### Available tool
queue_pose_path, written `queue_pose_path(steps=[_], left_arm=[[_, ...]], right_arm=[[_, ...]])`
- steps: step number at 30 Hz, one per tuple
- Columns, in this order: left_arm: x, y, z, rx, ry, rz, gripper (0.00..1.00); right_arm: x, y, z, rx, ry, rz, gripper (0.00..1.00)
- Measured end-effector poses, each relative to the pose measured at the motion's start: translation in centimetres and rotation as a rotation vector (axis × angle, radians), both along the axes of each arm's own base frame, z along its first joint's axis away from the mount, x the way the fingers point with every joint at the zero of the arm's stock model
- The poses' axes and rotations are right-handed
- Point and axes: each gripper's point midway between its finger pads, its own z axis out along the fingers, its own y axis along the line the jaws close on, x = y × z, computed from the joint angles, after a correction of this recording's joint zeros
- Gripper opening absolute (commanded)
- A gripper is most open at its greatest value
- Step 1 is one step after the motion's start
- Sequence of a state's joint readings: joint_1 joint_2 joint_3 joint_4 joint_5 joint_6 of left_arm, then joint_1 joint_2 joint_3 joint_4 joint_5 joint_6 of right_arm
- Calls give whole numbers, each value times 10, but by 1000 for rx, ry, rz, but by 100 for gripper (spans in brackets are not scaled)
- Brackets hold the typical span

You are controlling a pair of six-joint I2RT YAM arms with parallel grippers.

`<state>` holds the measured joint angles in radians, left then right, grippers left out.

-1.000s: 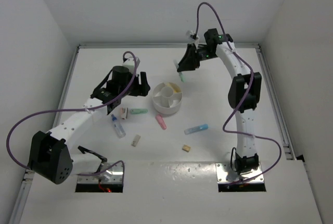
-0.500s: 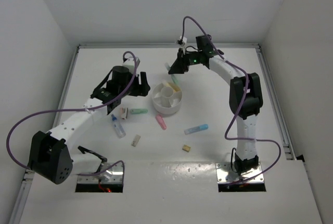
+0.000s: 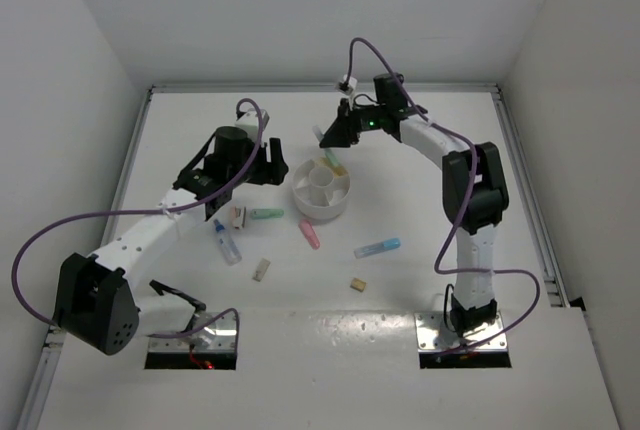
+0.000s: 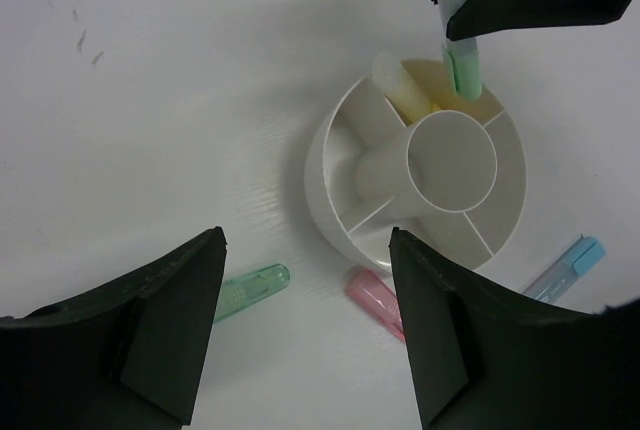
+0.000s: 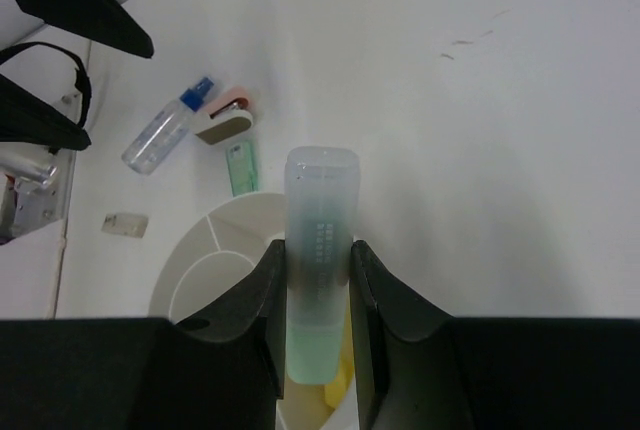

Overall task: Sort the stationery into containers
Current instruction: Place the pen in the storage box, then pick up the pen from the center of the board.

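Right wrist: green marker (image 5: 322, 212) clamped in right gripper (image 5: 318, 252), seemingly over bowl (image 5: 205, 268)

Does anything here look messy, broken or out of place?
Nothing is broken. Only the yellow marker sits askew in the bowl, its pale end sticking past the rim. The right hand holds a green marker above it.
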<state>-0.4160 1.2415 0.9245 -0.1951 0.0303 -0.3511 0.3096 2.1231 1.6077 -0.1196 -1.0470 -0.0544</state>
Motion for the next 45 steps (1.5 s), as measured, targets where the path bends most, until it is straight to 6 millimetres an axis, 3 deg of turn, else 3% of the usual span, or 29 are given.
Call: queue_pose_path(steps=[9,16,20,28,32,36,40,42,43,44,45], left_arm=[[0,0,0,2,-1,-1,73],[-1,0,2,1,-5,-1,73],[-1,0,2,1,-5,-2,73],[-1,1,2,4,-6,-3,73],[-1,1,2,3,-6,-3,73],[0,1,2,4,-7,-2,73],[-1,1,3,3,-10,-2,73],[-1,1,4,1,-12,-2,69],[-1,1,5,-1,-14,-1,61],[-2,1,7,-7,-16,1,53],[-2,1,9,-10,-19,1,46]], right_arm=[[-8,14,12,15,-36,28,0],[-9,12,-2,-18,-43,18,5],[-12,8,-13,-43,-39,14,15],[-13,5,-19,-67,-54,23,55],[-14,4,-22,-80,-54,22,57],[-17,1,-23,-97,-46,19,54],[-20,-12,5,-156,-134,-30,0],[-27,-25,33,-191,-232,-74,0],[-36,-35,48,-212,-289,-106,0],[-47,-44,62,-228,-335,-132,21],[-57,-53,72,-237,-368,-158,49]])
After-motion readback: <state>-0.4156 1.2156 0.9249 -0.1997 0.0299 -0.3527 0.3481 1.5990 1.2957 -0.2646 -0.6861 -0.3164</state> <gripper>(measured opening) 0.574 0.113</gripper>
